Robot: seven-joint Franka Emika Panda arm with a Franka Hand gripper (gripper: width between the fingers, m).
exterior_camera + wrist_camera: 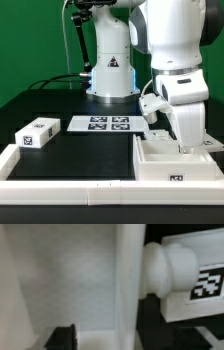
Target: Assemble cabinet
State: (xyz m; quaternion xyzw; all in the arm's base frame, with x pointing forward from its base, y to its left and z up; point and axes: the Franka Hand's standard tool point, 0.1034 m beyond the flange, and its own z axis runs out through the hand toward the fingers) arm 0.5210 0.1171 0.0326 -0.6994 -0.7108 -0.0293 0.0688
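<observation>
The white cabinet body [172, 162] lies open side up at the front on the exterior view's right. My gripper [183, 146] reaches down over its far wall. In the wrist view my gripper [126, 339] straddles that upright wall [125, 291]. One dark finger [63, 336] is inside the box, with a gap to the wall; the other is dim against the black table outside. The jaws look open and hold nothing. A white tagged block [190, 280] lies just outside the wall, its rounded end against it. Another small tagged block [38, 132] lies on the exterior view's left.
The marker board [100, 124] lies flat mid-table in front of the robot base [110, 75]. A long low white border rail [70, 185] runs along the front edge and up the left side. Black cables trail at the back left.
</observation>
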